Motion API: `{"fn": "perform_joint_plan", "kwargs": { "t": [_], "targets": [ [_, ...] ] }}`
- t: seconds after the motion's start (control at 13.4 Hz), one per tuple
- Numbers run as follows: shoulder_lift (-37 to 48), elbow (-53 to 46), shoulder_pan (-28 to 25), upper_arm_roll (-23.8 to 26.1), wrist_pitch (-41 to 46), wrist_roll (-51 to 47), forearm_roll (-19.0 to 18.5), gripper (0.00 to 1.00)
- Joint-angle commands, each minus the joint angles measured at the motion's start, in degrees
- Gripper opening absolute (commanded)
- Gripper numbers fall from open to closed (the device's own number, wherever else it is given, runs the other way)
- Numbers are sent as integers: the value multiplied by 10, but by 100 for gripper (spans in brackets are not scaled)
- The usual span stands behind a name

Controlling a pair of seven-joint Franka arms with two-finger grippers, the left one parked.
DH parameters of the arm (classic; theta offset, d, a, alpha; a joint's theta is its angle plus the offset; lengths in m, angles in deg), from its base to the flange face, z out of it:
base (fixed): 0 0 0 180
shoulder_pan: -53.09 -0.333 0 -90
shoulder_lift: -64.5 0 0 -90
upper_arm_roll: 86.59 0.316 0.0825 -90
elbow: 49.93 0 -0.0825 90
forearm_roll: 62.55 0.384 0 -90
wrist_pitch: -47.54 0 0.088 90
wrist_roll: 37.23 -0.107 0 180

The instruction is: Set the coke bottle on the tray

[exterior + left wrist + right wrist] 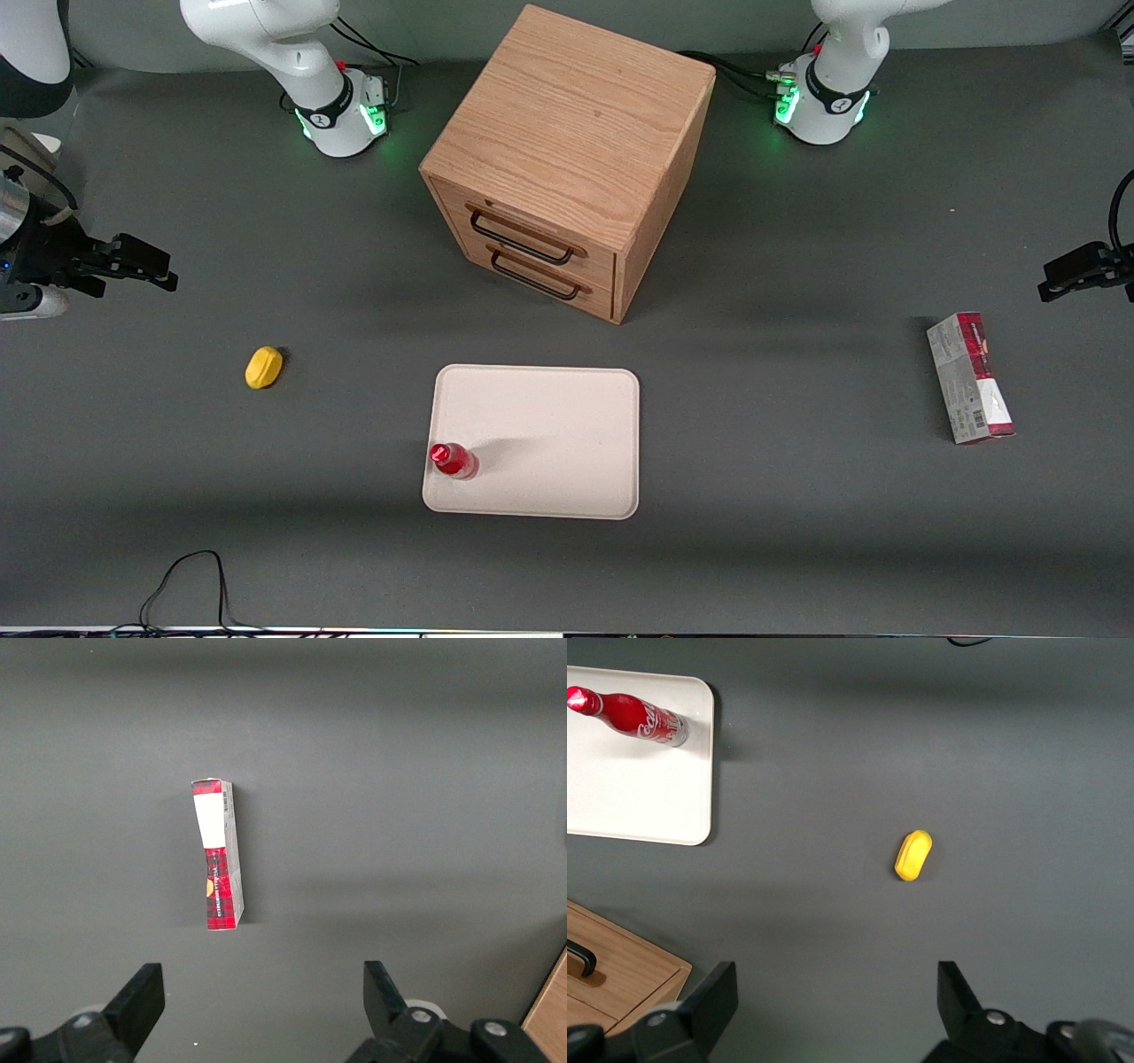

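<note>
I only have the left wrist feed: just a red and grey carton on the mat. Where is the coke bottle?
Observer: The coke bottle stands upright on the tray, at the corner nearest the front camera on the working arm's side.
Operator: Is the arm holding it?
Observer: No. The gripper hangs above the mat at the working arm's end of the table, well apart from the tray, with its jaws open and nothing between them.
Operator: Anything else on that side?
Observer: A small yellow object lies on the mat between the gripper and the tray.
Operator: What about the drawers?
Observer: The wooden cabinet has both drawers shut.
</note>
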Motion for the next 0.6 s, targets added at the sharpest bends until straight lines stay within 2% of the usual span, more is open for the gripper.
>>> {"fn": "perform_joint_plan", "kwargs": {
  "t": [0.0,0.15,0.37,0.45,0.52],
  "targets": [
    [-21,-35,2,0,11,12,6,100],
    [-21,-32,19,16,12,11,10,100],
    [-19,-33,116,128,13,3,12,100],
    [-18,-32,134,149,14,2,12,100],
    [-18,-32,134,149,17,2,12,100]
  ]
}}
